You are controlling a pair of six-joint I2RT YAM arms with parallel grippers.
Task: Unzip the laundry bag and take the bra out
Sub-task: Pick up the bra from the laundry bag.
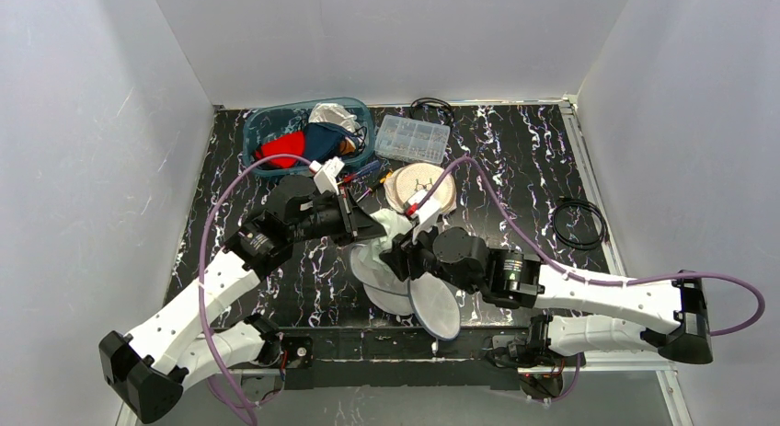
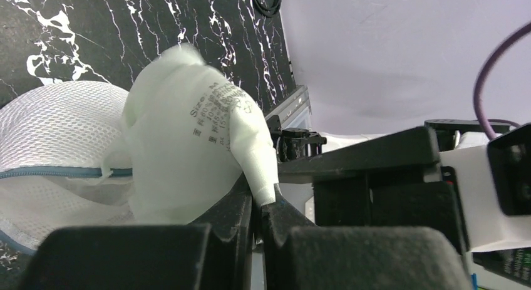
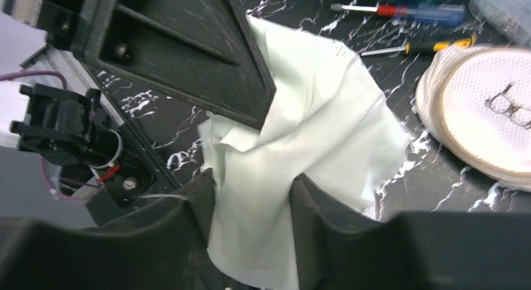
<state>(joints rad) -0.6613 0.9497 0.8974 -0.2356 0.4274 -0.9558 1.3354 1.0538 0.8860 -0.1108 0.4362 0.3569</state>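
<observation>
Softly crumpled bra (image 2: 188,152) beside round mesh bag (image 2: 56,124).

The white fabric (image 2: 206,133) reads "Size: M"; smaller print illegible

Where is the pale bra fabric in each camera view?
Top external: bra at centre, between both grippers.
Left wrist: bra centre-left, clamped in the left gripper, beside the laundry bag.
Right wrist: bra at centre, between the parted fingers of the right gripper.
Shared landmark: the left gripper, shut on the bra.
</observation>
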